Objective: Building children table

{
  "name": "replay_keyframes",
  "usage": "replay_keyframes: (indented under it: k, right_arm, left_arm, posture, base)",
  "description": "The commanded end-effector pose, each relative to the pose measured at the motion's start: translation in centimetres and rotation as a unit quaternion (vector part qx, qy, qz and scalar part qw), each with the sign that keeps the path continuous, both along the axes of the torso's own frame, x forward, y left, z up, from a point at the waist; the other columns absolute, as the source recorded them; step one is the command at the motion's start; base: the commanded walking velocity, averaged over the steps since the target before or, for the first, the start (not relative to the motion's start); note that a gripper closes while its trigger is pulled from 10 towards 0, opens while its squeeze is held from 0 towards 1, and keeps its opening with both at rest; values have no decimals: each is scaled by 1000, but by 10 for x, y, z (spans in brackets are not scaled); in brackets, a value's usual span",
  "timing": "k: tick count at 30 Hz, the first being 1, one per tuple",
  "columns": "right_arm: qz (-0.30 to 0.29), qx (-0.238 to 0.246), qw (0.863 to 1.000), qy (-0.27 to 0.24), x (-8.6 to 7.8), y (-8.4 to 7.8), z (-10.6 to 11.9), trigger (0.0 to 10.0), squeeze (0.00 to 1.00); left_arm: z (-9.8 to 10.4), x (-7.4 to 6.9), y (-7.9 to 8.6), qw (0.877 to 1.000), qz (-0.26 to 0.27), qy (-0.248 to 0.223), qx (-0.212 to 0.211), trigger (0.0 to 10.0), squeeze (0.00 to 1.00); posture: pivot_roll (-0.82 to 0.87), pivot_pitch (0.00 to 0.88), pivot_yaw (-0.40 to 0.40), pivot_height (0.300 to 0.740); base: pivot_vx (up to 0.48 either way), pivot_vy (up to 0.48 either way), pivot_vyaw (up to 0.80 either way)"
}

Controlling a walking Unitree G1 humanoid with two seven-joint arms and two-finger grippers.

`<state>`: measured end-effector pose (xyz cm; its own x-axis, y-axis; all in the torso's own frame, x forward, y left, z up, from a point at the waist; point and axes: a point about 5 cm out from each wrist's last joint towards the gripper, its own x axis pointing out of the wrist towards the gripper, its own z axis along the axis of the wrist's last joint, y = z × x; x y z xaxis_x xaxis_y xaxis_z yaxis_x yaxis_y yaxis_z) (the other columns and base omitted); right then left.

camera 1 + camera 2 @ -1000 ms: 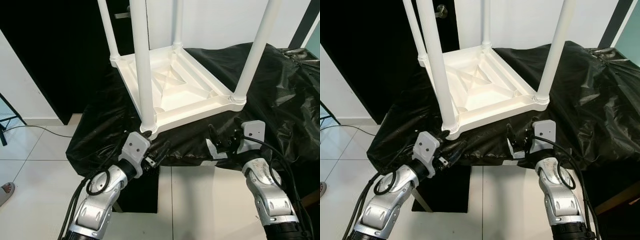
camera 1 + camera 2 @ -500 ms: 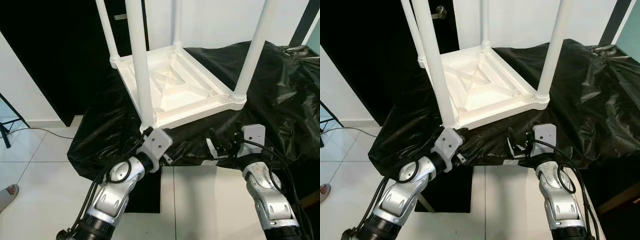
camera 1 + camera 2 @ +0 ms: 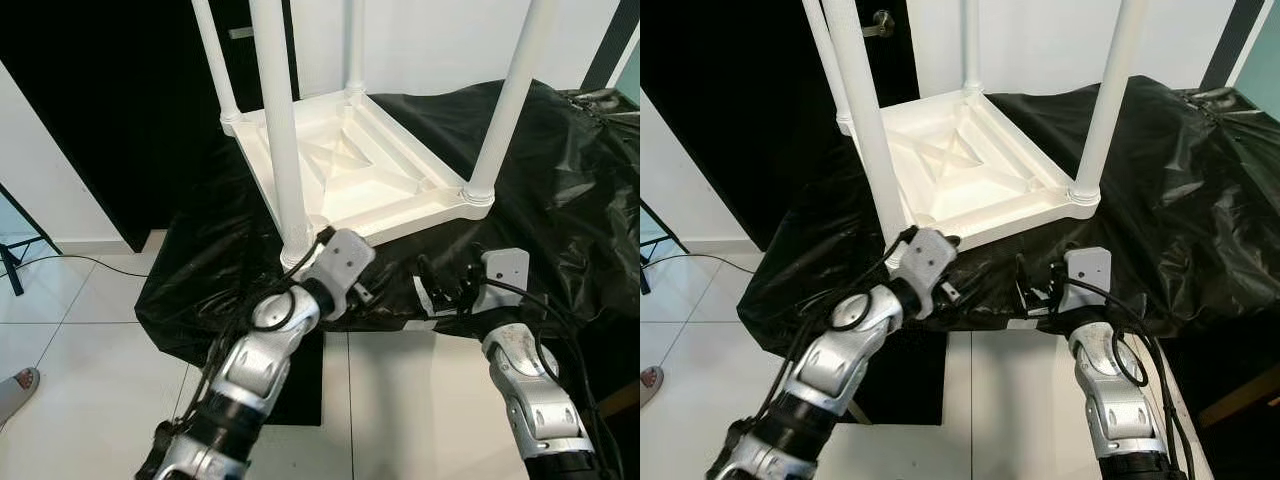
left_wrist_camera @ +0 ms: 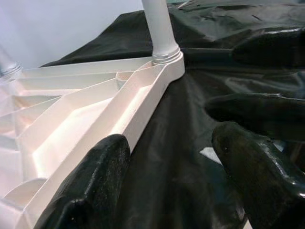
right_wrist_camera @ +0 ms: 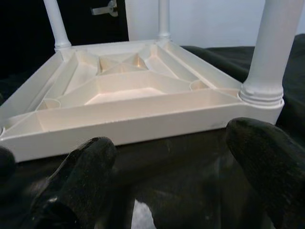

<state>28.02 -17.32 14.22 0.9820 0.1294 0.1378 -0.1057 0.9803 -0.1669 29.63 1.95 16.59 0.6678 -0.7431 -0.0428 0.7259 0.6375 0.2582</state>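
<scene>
Table [image 3: 350,180]: upside down on the black sheet [image 3: 560,170], near its front edge, four legs up.
Handling: hard white plastic, probably light but bulky — smooth legs may slip; the ribbed front rim is the better hold.
Left gripper [image 4: 171,157]: fingers apart, at the near-left corner.
Right gripper [image 5: 171,167]: fingers apart — facing the front rim, not touching.

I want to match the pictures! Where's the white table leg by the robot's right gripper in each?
Left eye view: leg on tabletop's near right corner.
Right eye view: leg, same corner.
Left wrist view: leg at tabletop edge's far end.
Right wrist view: leg, nearest corner.
Landmark: black sheet.
</scene>
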Motion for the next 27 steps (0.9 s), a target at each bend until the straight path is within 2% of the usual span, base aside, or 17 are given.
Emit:
replay_keyframes:
  k: [1, 5, 11, 13, 14, 17, 21, 24, 26, 27]
  right_arm:
    - [11, -3, 1000, 7, 2, 3, -1, 10000, 0]
    - [23, -9, 1000, 3, 6, 4, 3, 10000, 0]
    - [31, -8, 999, 1, 8, 7, 4, 10000, 0]
    - [38, -4, 999, 1, 8, 12, 4, 10000, 0]
    - [38, -4, 999, 1, 8, 12, 4, 10000, 0]
    - [47, 0, 999, 1, 8, 16, 5, 10000, 0]
    - [49, 0, 999, 0, 8, 15, 5, 10000, 0]
    - [52, -2, 999, 1, 8, 14, 5, 10000, 0]
    - [56, -1, 998, 1, 8, 15, 5, 10000, 0]
    - [56, -1, 998, 1, 8, 15, 5, 10000, 0]
  left_arm:
    - [-2, 11, 11, 992, 128, -10, -6, 10000, 0]
    - [0, 15, 0, 988, 152, -16, 12, 10000, 0]
    - [-1, 19, -6, 985, 168, -22, 30, 10000, 0]
    - [-2, 26, -7, 977, 202, -32, 53, 10000, 0]
    - [-2, 26, -7, 977, 202, -32, 53, 10000, 0]
    - [0, 36, 1, 966, 252, -29, 58, 10000, 0]
    - [4, 41, 7, 957, 283, -38, 60, 10000, 0]
    - [10, 48, 17, 935, 345, -51, 69, 10000, 0]
    - [11, 52, 26, 920, 383, -42, 69, 10000, 0]
    - [11, 52, 26, 920, 383, -42, 69, 10000, 0]
  posture:
    - [34, 0, 51, 740]
    - [44, 0, 43, 740]
    - [47, 0, 43, 740]
    - [47, 0, 43, 740]
    - [47, 0, 43, 740]
    - [50, 0, 43, 740]
    - [54, 0, 41, 740]
    - [58, 0, 37, 740]
    - [60, 0, 36, 740]
    - [60, 0, 36, 740]
  base:
    - [0, 0, 0]
    - [0, 0, 0]
    - [0, 0, 0]
    - [0, 0, 0]
    - [0, 0, 0]
    - [0, 0, 0]
    - [0, 0, 0]
    - [0, 0, 0]
    - [0, 0, 0]
    - [0, 0, 0]
